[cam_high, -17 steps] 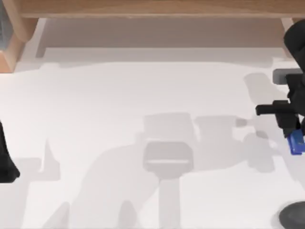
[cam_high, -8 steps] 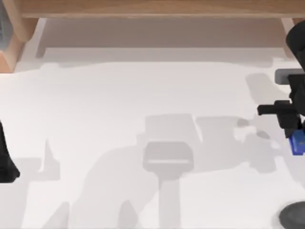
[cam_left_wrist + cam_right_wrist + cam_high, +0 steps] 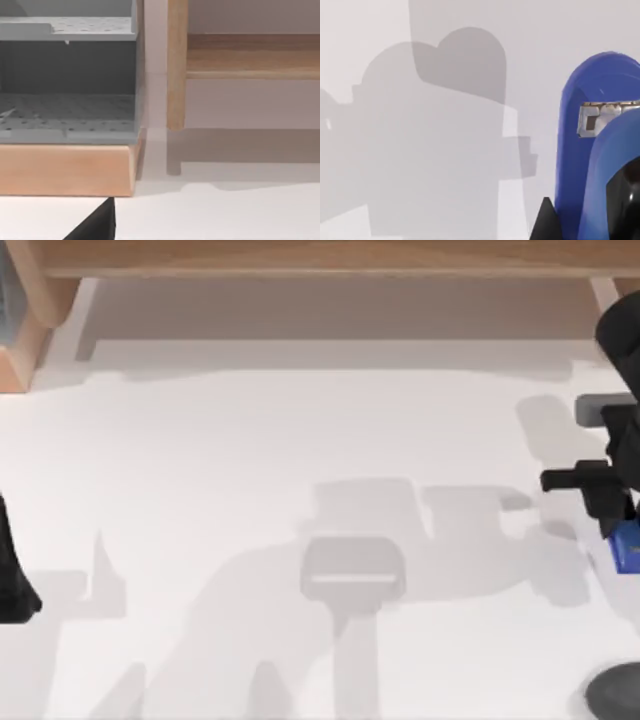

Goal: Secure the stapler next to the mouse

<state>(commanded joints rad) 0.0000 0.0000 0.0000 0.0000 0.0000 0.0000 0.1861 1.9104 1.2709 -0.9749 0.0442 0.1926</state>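
Carrying: right gripper (image 3: 612, 508) at the table's (image 3: 250, 440) far right edge, with the blue stapler (image 3: 627, 548) hanging just below it.
Stapler: held off the white surface, I'd judge; the right wrist view puts its blue body (image 3: 590, 150) close up, metal staple slot showing.
Mouse: dark rounded shape (image 3: 615, 692) at the lower right corner of the top view, near the stapler but apart from it.
Risk: the stapler could come down on top of the mouse, or slip and tilt, if the descent runs too close or the hold is shallow.
Jaws: closed narrowly on the stapler, it seems; the contact itself is hard to make out.
Left arm: parked at the left edge.
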